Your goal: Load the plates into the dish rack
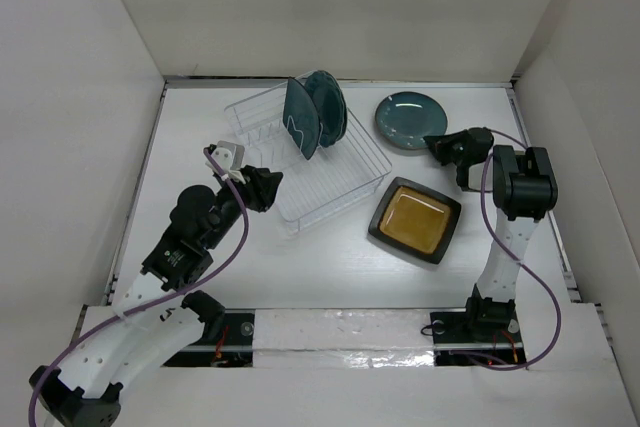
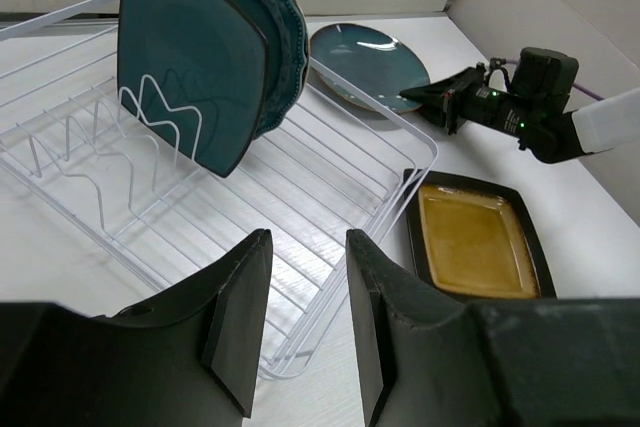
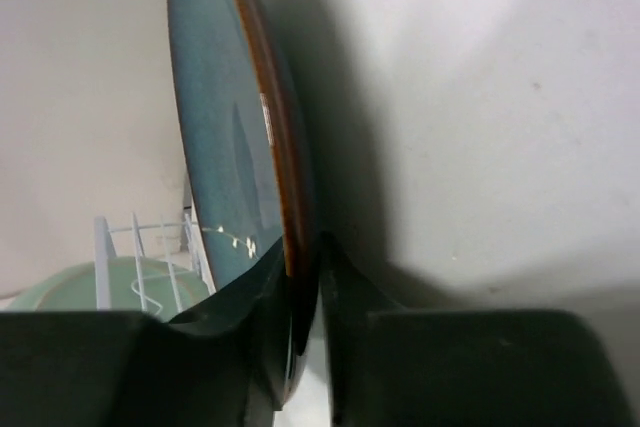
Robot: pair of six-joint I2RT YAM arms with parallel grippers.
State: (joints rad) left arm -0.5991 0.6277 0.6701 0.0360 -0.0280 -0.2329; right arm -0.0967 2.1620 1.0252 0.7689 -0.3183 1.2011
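While the left fingers (image 2: 235, 317) are hanging parted and empty over the near edge of the rack (image 1: 330, 192), the right fingers (image 3: 400, 367) are pinching the rim of the round plate (image 1: 411, 119), one on each face. That plate is lying on the worktop (image 1: 250, 267) in the upper right of the overhead frame, right of the rack and just beyond the amber plate (image 1: 415, 219). The square plate (image 1: 300, 119) and the scalloped plate (image 1: 328, 105) are already standing upright in the rack's far slots at upper centre.

The round plate is looking like glazed ceramic, so it is probably stiff, fairly heavy for a two-finger hold, slick and liable to chip. Held by one edge, it is likely to be trying to swing down around the fingers. A deep bite over the raised rim is looking safer than a hold at the very lip, with the plate carried edge-up into a free slot.
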